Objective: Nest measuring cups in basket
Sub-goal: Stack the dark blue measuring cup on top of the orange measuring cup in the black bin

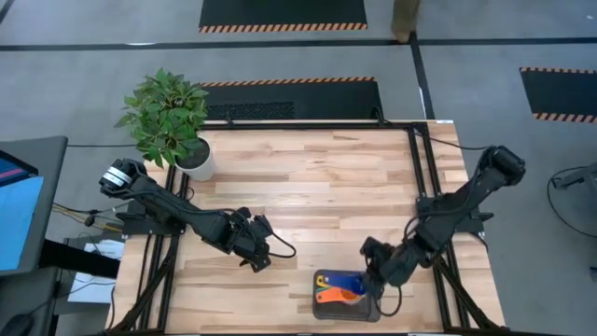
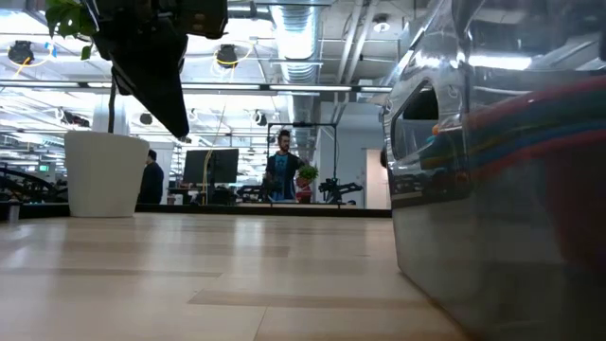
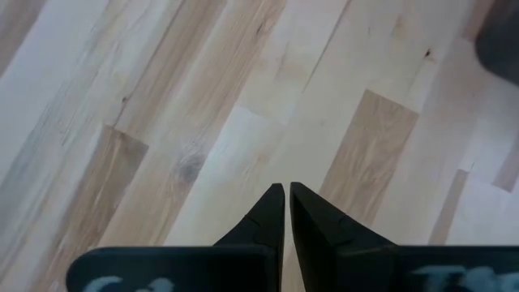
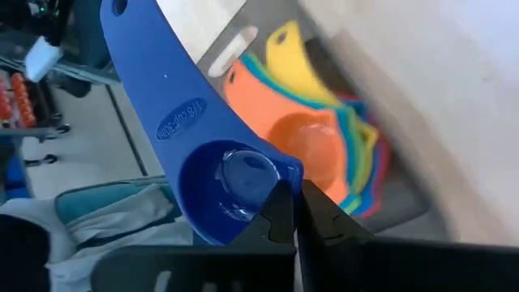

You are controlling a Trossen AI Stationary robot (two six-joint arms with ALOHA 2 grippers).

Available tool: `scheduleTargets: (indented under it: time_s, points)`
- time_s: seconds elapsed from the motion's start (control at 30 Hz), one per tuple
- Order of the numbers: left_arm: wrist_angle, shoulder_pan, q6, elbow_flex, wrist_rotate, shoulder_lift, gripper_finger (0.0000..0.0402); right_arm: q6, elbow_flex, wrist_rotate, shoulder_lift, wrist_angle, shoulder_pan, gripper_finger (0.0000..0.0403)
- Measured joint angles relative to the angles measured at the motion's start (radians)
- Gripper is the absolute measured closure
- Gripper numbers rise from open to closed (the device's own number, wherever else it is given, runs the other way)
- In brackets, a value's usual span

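The right gripper (image 4: 293,212) pinches the blue measuring cup (image 4: 219,174) by its rim, handle slanting away above the basket (image 1: 322,311).

Potted plant (image 1: 171,123) at the wooden table's (image 1: 308,177) corner; two people (image 2: 282,170) beyond.

Table (image 1: 308,177): pale wood planks, smooth, matt, visible grain. Plant pot (image 1: 198,159) at its far left corner: white, smooth, matt. Measuring cups (image 4: 300,130): glossy smooth plastic; the blue cup (image 4: 219,174) is embossed on its handle. Basket (image 4: 397,207) at table's near edge: dark grey, glossy. Gripper fingers (image 3: 320,231): black, matt.
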Motion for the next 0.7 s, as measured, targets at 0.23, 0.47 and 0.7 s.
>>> scheduleTargets:
  time_s: [0.23, 0.47, 0.7]
  points:
    - [-0.029, 0.0, 0.057, 0.0, -0.01, 0.0, 0.0391, 0.107, 0.0, 0.0, 0.098, 0.065, 0.042, 0.0398]
    - [-0.05, 0.004, 0.052, 0.0, -0.023, 0.0, 0.0391, 0.05, 0.083, -0.003, 0.19, 0.097, 0.036, 0.0398]
    - [-0.05, 0.004, 0.043, 0.0, -0.025, 0.0, 0.0391, -0.031, 0.216, -0.004, 0.265, -0.077, 0.036, 0.0398]
